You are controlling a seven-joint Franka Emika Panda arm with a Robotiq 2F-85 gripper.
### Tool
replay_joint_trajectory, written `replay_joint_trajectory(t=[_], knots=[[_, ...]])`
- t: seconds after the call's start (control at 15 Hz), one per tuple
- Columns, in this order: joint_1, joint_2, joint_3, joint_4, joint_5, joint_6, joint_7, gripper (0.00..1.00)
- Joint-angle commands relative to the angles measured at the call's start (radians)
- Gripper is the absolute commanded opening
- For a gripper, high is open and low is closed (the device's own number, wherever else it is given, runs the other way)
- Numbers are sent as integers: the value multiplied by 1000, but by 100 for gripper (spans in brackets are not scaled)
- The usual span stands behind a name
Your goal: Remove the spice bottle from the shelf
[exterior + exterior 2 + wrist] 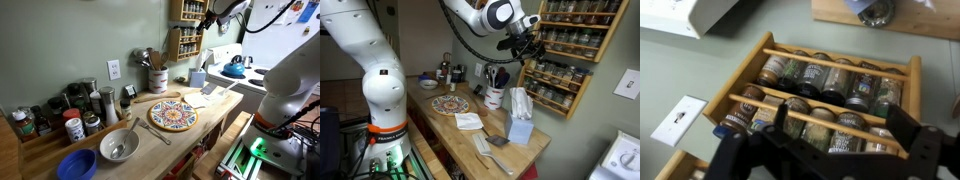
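Observation:
The shelf (186,30) (575,45) is a light wooden rack on the wall with several narrow tiers of small spice bottles. My gripper (207,18) (525,45) hovers just in front of it, level with the middle tiers. In the wrist view two rows of the shelf (820,68) fill the frame. My gripper (830,150) is open, its dark fingers (725,152) spread wide on either side of the lower row. A dark-labelled spice bottle (845,130) stands behind the gap. Nothing is held, and the fingers are clear of the jars.
Below the shelf the wooden counter holds a utensil crock (157,78), a patterned plate (173,114), a tissue box (518,125) and bowls (118,146). A low stepped stand of larger jars (40,120) sits at one end. A light switch (678,117) lies beside the rack.

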Motion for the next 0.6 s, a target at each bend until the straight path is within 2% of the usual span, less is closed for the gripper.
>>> replay_joint_trajectory(t=[0.0,0.2,0.27,0.47,0.53], knots=[[18,20,-17,14,21,75,-32,100],[150,15,-101,-10,238,90,-122,100],[70,13,-39,8,148,60,-65,100],[121,19,-72,7,216,65,-98,100],[167,29,-104,12,263,102,-148,100]])
